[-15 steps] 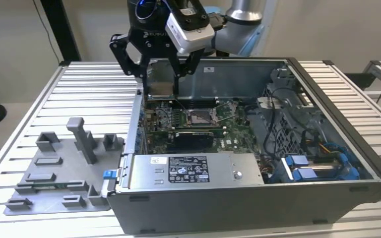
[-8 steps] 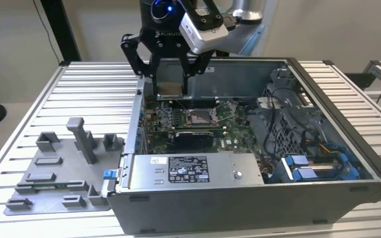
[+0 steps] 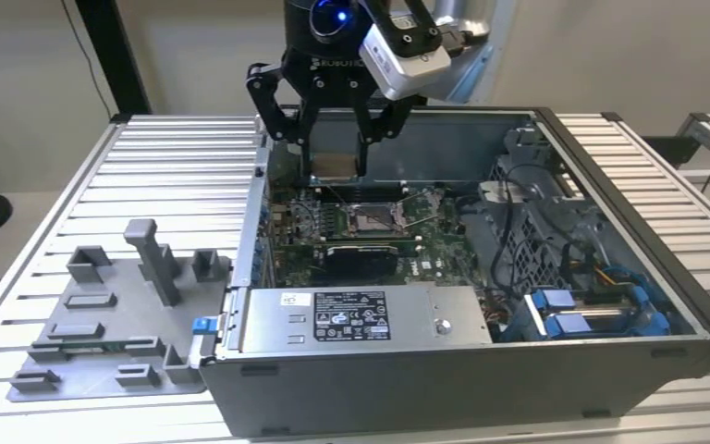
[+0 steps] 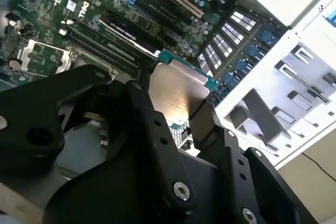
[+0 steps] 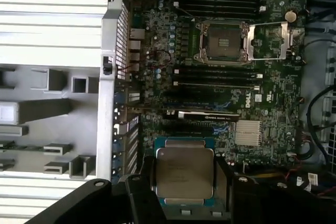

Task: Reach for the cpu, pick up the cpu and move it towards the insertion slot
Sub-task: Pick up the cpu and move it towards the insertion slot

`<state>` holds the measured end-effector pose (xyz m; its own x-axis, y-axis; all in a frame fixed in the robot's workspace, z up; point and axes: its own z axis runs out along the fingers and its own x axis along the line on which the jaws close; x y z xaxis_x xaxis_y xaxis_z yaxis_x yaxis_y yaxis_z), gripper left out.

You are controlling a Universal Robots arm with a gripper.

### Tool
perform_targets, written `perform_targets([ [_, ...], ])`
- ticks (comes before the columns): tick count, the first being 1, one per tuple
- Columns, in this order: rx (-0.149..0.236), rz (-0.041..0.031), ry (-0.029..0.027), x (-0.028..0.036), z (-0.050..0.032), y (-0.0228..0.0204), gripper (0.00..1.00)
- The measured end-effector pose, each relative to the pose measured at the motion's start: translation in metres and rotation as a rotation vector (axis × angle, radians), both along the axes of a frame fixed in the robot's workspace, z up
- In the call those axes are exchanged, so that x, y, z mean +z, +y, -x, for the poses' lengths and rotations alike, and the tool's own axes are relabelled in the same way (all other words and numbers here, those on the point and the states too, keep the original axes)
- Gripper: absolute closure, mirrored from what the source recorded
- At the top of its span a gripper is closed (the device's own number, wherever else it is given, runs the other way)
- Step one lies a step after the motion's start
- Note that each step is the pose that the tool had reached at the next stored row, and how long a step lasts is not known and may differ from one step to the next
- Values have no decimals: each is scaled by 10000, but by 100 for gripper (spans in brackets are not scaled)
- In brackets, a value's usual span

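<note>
We see the pincer point(image 3: 333, 153) clamped on the cpu point(image 5: 185, 176), chip held in the air above the open computer case point(image 3: 602, 370), the insertion slot point(image 3: 373, 217) on the green motherboard point(image 5: 273, 85) below, well apart, grey fixture blocks point(image 3: 121, 324) on the tabletop point(image 3: 170, 157) beside the case.

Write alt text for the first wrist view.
The gripper holds the cpu flat, silvery face showing, above the green motherboard inside an open computer case. The insertion slot lies farther along the board, lid open.
</note>
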<state>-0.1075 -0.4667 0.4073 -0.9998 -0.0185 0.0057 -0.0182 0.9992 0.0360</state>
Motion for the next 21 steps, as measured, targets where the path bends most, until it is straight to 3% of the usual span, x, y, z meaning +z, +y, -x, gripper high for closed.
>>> perform_targets([
  [9,0,0,7,0,-185,0,100],
  [21,3,1,21,-2,-598,0,100],
])
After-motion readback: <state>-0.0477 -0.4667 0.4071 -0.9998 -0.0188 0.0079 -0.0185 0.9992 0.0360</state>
